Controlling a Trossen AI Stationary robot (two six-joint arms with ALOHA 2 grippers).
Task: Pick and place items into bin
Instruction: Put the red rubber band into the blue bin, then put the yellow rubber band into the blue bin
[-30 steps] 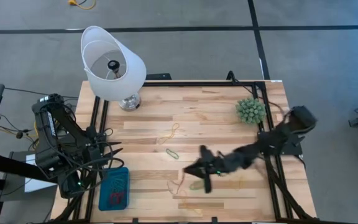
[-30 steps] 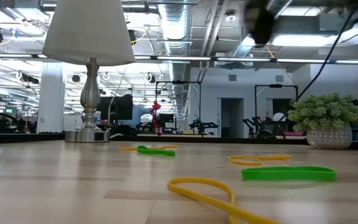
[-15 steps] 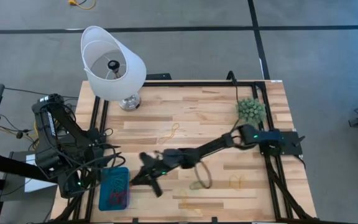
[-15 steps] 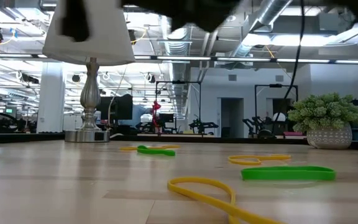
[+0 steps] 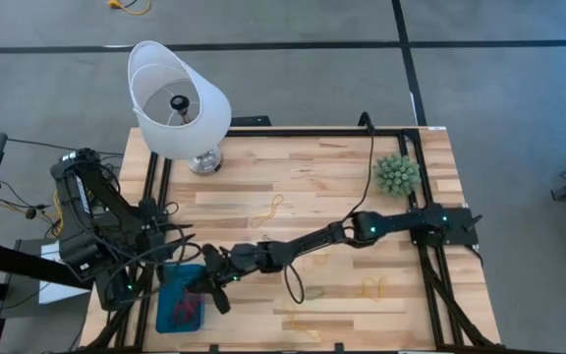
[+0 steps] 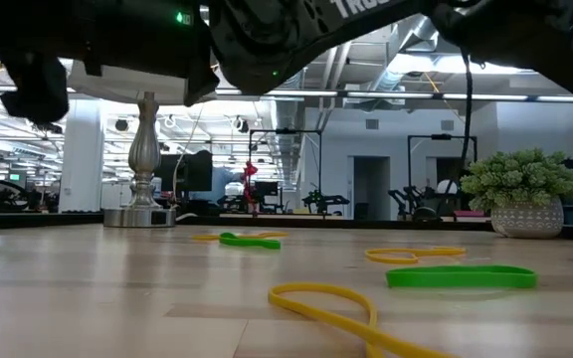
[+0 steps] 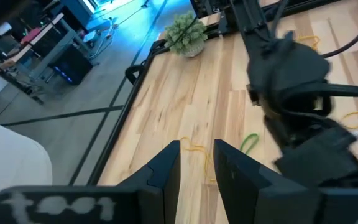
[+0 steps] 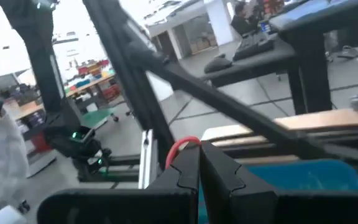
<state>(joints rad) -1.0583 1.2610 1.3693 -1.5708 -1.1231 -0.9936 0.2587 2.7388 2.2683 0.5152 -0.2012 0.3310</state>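
Note:
My right gripper (image 5: 207,287) reaches across the table to the right rim of the teal bin (image 5: 178,280) and is shut on a red rubber band (image 8: 180,148). The bin (image 8: 303,172) holds red bands (image 5: 185,311). More bands lie loose on the wood: yellow (image 5: 269,208), yellow (image 5: 371,288), and in the low view yellow (image 6: 331,301), green (image 6: 461,276) and green (image 6: 250,241). My left gripper (image 7: 197,163) waits open off the table's left side, pointing across the table. My right gripper pinches the red rubber band between its two shut fingers. A curved loop of it (image 8: 178,149) sticks out past the fingertips (image 8: 188,169). The band is lifted clear of the table, by the bin's right rim.
A white-shaded lamp (image 5: 177,103) stands at the far left corner, its base (image 6: 139,215) on the wood. A spiky green potted plant (image 5: 397,174) sits at the far right. My right arm (image 5: 303,244) lies stretched low across the table's middle.
My right gripper has swept from the table's middle toward the left edge, ending at the bin's right rim, with the arm stretching out across the table. The loose bands on the wood have stayed where they were.

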